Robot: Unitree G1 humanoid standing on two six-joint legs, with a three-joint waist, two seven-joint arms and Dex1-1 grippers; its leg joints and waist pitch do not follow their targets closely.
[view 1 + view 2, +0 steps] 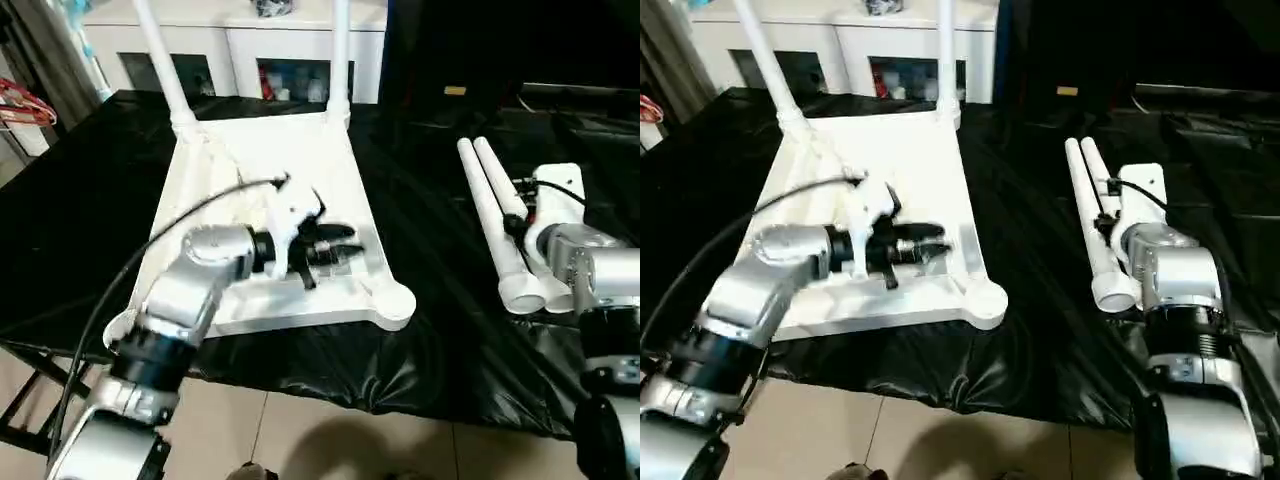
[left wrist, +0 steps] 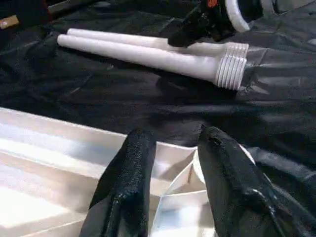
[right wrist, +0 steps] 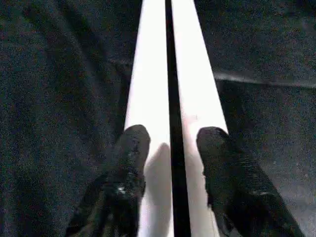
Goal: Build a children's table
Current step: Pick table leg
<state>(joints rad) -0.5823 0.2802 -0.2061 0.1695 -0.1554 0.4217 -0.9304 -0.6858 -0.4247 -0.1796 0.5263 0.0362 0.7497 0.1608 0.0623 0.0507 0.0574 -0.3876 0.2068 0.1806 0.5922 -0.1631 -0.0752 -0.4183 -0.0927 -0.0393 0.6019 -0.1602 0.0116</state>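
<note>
The children's table top (image 1: 300,160) lies upside down on the black cloth, ribbed side up. Two white legs (image 1: 160,50) stand in its far corner sockets. My left gripper (image 1: 345,245) hovers over the underside near the front right corner socket (image 1: 397,303). In the left wrist view its fingers (image 2: 133,158) stand apart with nothing between them, just above the top's rim. Two loose legs (image 1: 490,210) lie side by side on the right. My right gripper (image 3: 170,136) is open directly above them, one finger over each leg, holding nothing.
A white glass-door cabinet (image 1: 250,60) stands behind the table. The black cloth (image 1: 80,200) covers the whole work surface and hangs over its front edge above a tiled floor (image 1: 300,430). A red hanger (image 1: 25,105) shows at the far left.
</note>
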